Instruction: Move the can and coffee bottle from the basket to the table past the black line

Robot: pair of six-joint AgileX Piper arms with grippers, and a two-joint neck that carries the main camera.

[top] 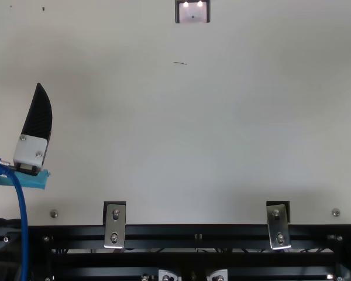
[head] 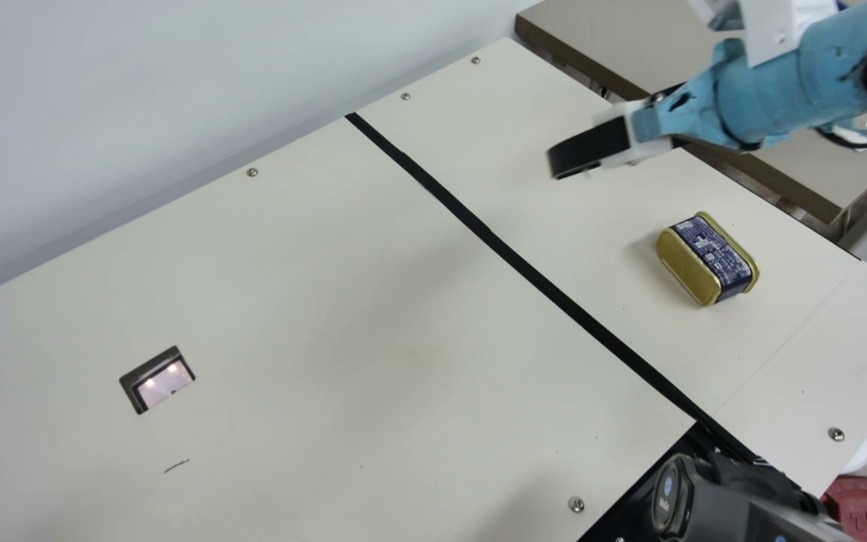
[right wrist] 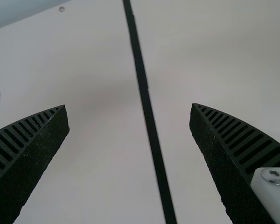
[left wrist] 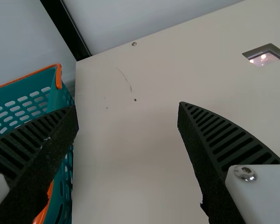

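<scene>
The left gripper is hovering over the table, released and spread wide, and a teal basket is standing near it. Past the black line, a gold-and-blue can is resting; beyond it, the right gripper is hanging released, its fingers parted.

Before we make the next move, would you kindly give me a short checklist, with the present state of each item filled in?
1. Can on the table past the black line: ok.
2. Right gripper open, with nothing between its fingers: ok.
3. Left gripper open, with nothing between its fingers: ok.
4. Left gripper lined up with the basket: not ok; the gap between its fingers faces the table beside it.
5. Coffee bottle located: cannot tell.
</scene>
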